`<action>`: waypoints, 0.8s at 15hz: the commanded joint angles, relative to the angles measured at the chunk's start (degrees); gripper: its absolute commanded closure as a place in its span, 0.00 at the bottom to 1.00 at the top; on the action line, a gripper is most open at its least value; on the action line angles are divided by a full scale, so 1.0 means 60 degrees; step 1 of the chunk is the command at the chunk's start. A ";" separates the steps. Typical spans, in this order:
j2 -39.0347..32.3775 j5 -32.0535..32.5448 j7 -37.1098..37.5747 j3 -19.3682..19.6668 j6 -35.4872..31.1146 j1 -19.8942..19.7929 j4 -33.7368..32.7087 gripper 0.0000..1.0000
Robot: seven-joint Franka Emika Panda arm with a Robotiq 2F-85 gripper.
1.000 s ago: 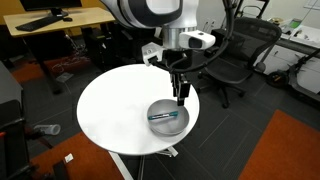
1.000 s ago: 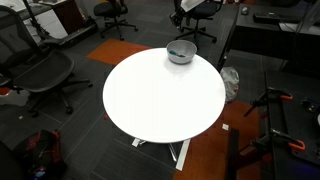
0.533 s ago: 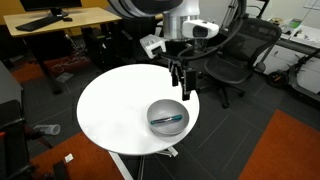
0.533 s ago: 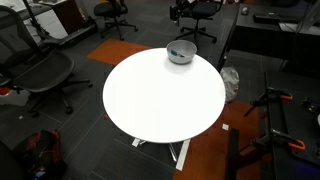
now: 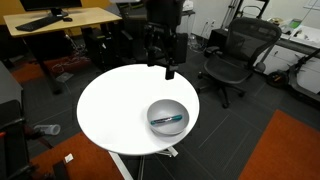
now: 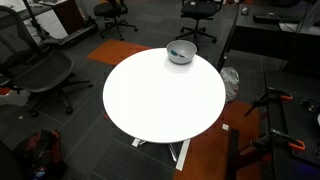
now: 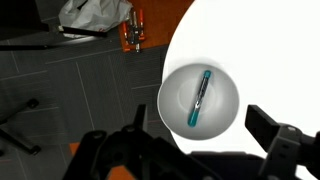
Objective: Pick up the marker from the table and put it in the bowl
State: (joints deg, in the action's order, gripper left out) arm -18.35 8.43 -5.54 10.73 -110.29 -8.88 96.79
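Observation:
The marker [image 5: 168, 119], dark with a teal end, lies inside the white-grey bowl [image 5: 167, 105] on the round white table [image 5: 115, 105]. In the wrist view the marker [image 7: 200, 97] rests slantwise on the floor of the bowl [image 7: 222, 88]. My gripper [image 5: 167, 71] hangs open and empty well above the table's far edge, up and back from the bowl. Seen from the wrist, the gripper [image 7: 200, 128] has its two dark fingers standing wide apart on either side of the bowl. In an exterior view the bowl [image 6: 181, 51] sits near the far rim of the table [image 6: 165, 100]; the arm is out of that frame.
Black office chairs [image 5: 235, 55] stand behind the table, and a light-wood desk [image 5: 60, 20] is at the back. An orange carpet patch [image 5: 285, 150] covers part of the dark floor. A white bag [image 7: 95, 14] and an orange item [image 7: 132, 32] lie on the floor.
The gripper has opened wide, risen from just above the bowl and swung back over the table's far edge. The marker stays lying in the bowl.

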 commanded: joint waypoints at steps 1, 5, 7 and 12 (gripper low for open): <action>0.1201 -0.0080 -0.1066 -0.0192 0.0842 -0.0203 0.0907 0.00; 0.1971 -0.0103 -0.1721 -0.0161 0.1150 -0.0218 0.1581 0.00; 0.2324 -0.0138 -0.1978 -0.0153 0.1113 -0.0205 0.1987 0.00; 0.1703 0.0009 -0.1662 -0.0112 0.1025 -0.0180 0.1422 0.00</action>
State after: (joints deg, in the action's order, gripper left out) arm -8.11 8.41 -15.55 10.66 -104.31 -9.39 105.46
